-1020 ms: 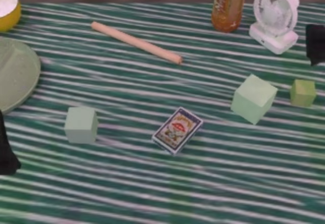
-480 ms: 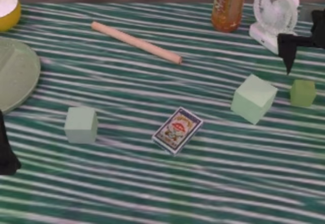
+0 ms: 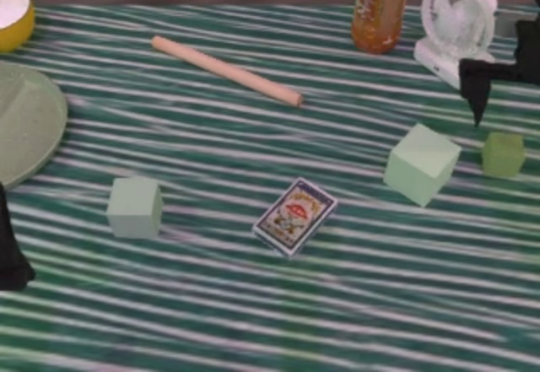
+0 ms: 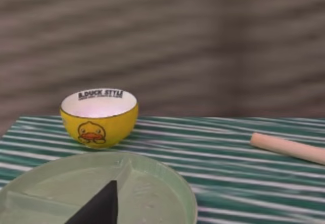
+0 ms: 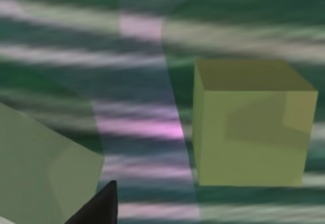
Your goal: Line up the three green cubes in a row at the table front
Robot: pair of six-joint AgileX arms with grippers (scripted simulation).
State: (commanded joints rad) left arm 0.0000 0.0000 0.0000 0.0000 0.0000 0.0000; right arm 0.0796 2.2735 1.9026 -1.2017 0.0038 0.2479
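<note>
At far right, I hold my right gripper (image 3: 488,81) above the small olive-green cube (image 3: 504,154), presumably lining up a pick, though I cannot tell whether it is parted; left gripper (image 3: 12,254) parked at left edge.

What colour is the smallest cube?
Olive green; the small cube shows best in the right wrist view, beside the large pale mint cube.

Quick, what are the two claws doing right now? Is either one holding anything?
Left gripper: parked at the table's left edge by the plate, holding nothing.
Right gripper: hovering behind the small olive-green cube, holding nothing.
</note>
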